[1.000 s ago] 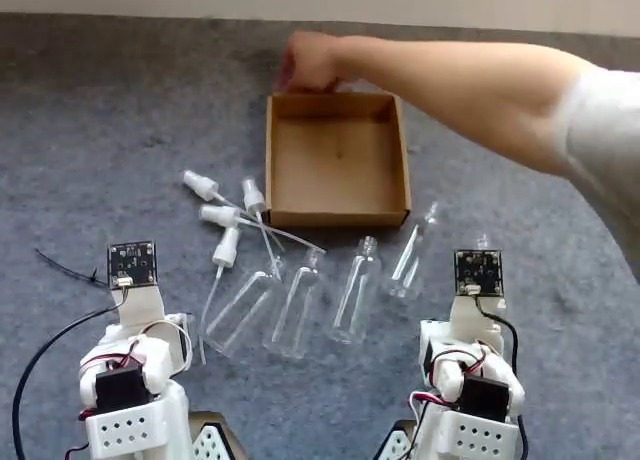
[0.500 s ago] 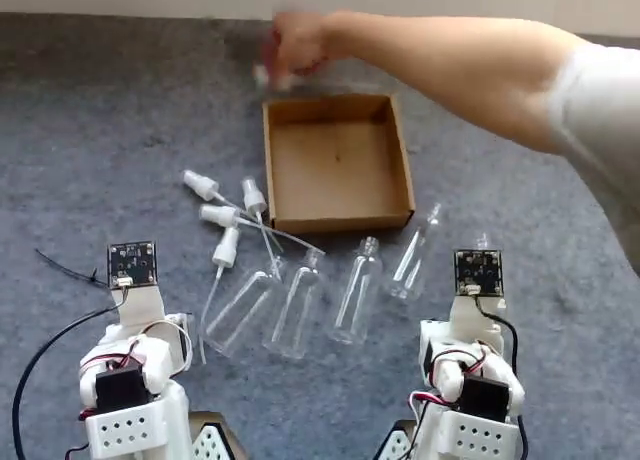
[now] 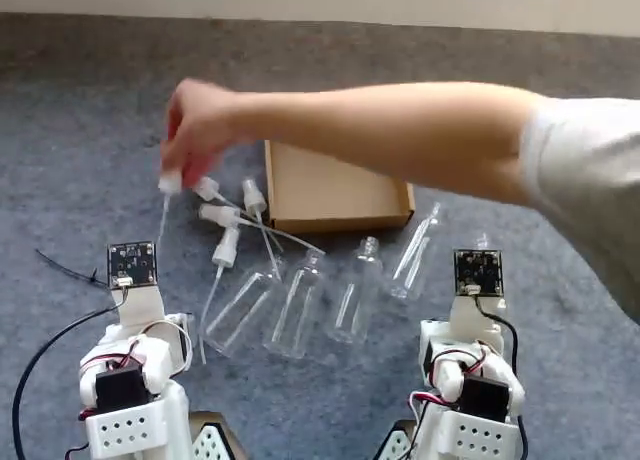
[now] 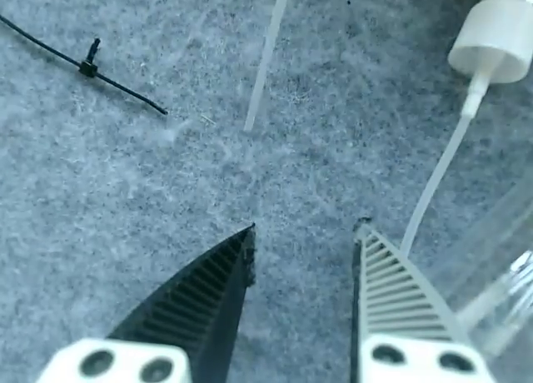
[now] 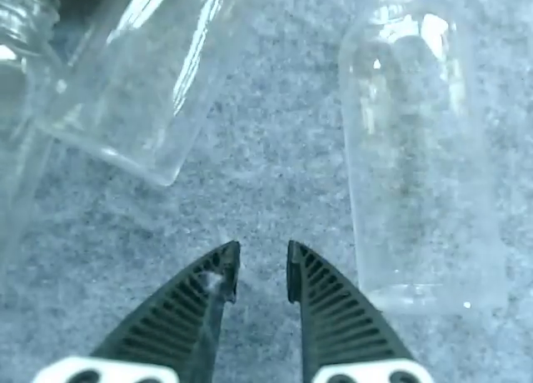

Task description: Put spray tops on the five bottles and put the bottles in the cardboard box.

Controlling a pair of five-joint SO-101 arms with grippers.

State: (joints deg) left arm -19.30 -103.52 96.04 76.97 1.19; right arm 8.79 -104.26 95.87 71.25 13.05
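**Fifth spray top arrives by hand; both arms wait**

At the far left a black cable tie (image 3: 65,270) lies on the grey carpet (image 3: 90,130). Next to it, the left gripper (image 4: 306,227) hangs low over the carpet, its claw released and holding nothing. One lying spray top's tube runs just beside its white finger.

A second ago a person's hand (image 3: 195,130) was at the far edge of the cardboard box (image 3: 340,212). It has since swung across to the left and now pinches a spray top (image 3: 168,185), tube dangling, just beside the four spray tops (image 3: 228,220) scattered in front of the box's left corner. The box itself has been nudged slightly.

Four open-necked bottles (image 3: 297,305) lie in a fan between the arms, near the box's front wall. A fifth bottle (image 5: 425,150) lies just beside the right gripper (image 5: 261,251), whose claw is barely parted and grips nothing. Neither arm has moved.

My reading is that the hand is supplying the missing fifth top, so the layout is only now nearly complete. No bottle is capped or boxed, so the task proper has not begun
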